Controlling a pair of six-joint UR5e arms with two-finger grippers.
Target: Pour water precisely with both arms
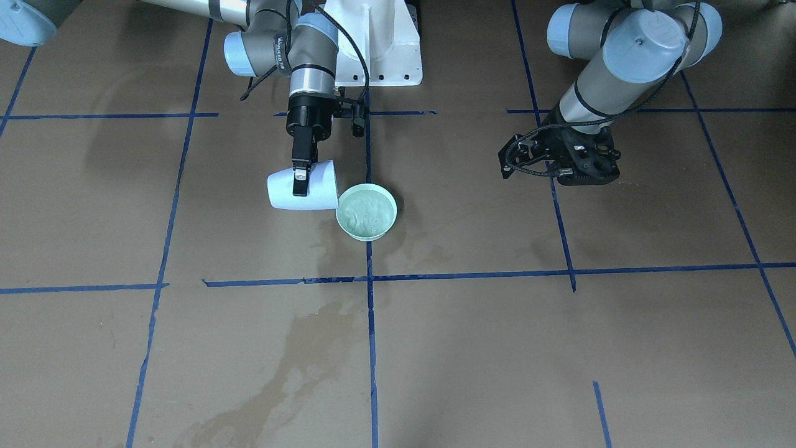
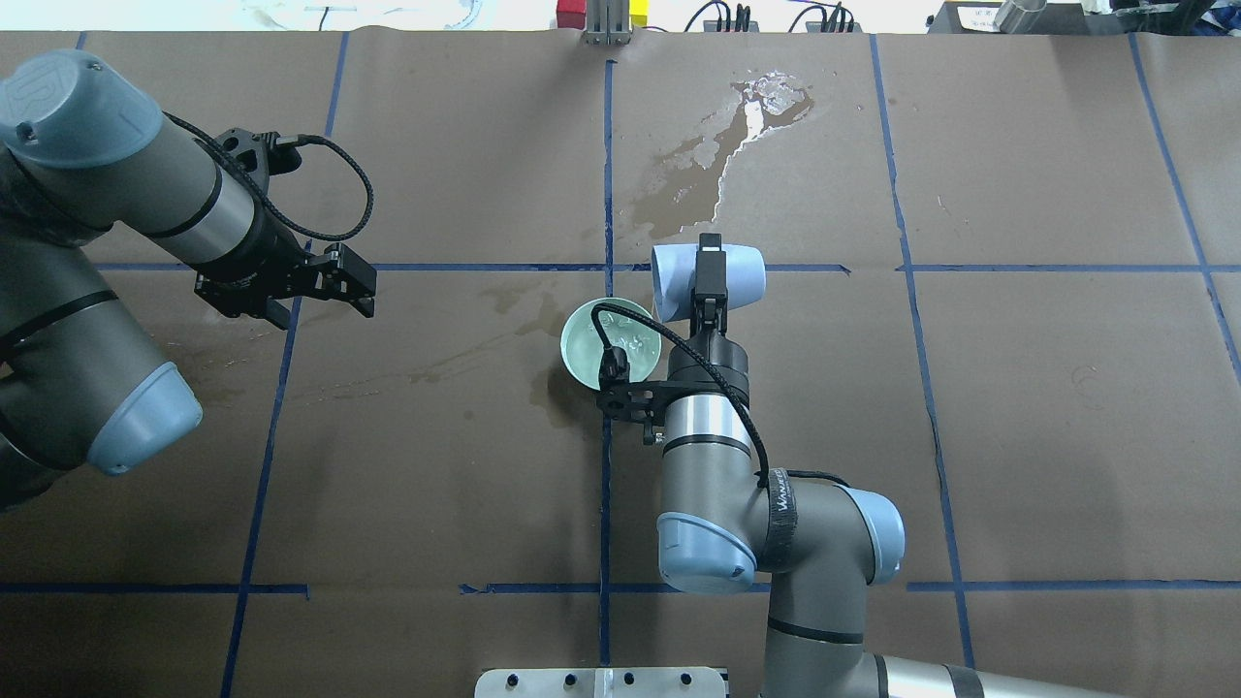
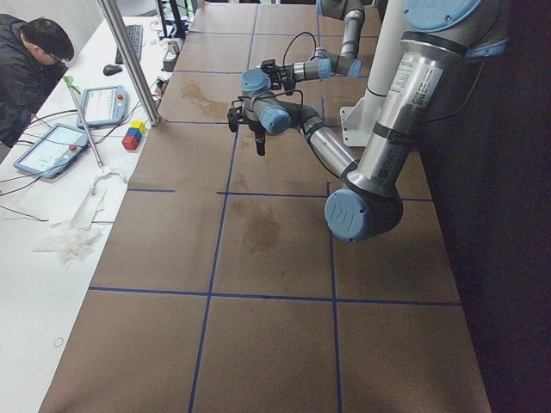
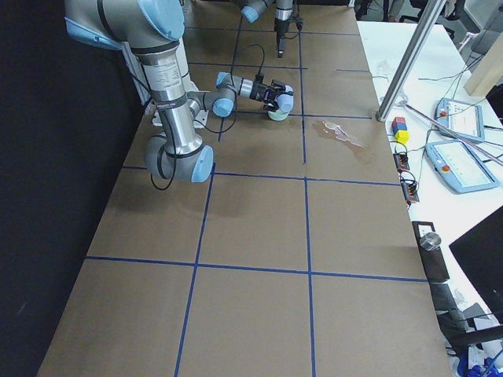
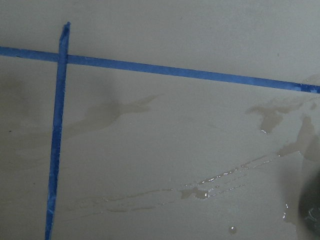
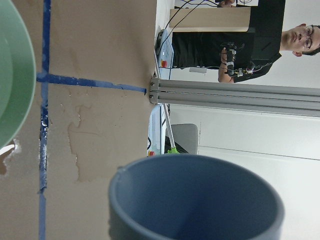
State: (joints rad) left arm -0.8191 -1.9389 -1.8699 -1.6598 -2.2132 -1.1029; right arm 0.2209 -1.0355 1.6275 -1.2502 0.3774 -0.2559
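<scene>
My right gripper (image 1: 300,185) is shut on a pale blue cup (image 1: 311,186), held on its side with its mouth just over the rim of a green bowl (image 1: 348,229). The water (image 1: 368,211) lies rippling in the bowl; I see no stream from the cup. The overhead view shows the same: right gripper (image 2: 710,269), cup (image 2: 742,274), bowl (image 2: 574,351). The right wrist view shows the cup's rim (image 6: 195,200) and the bowl's edge (image 6: 12,75). My left gripper (image 1: 563,171) (image 2: 281,291) points down at bare paper, away from the bowl; its fingers are open.
Brown paper with blue tape lines covers the table (image 2: 1018,436). A water puddle (image 2: 717,165) lies beyond the bowl, and wet streaks (image 5: 200,190) lie between bowl and left gripper. An operator (image 3: 34,69) sits by tablets at the table's far side. A white pedestal (image 1: 379,43) stands between the arms.
</scene>
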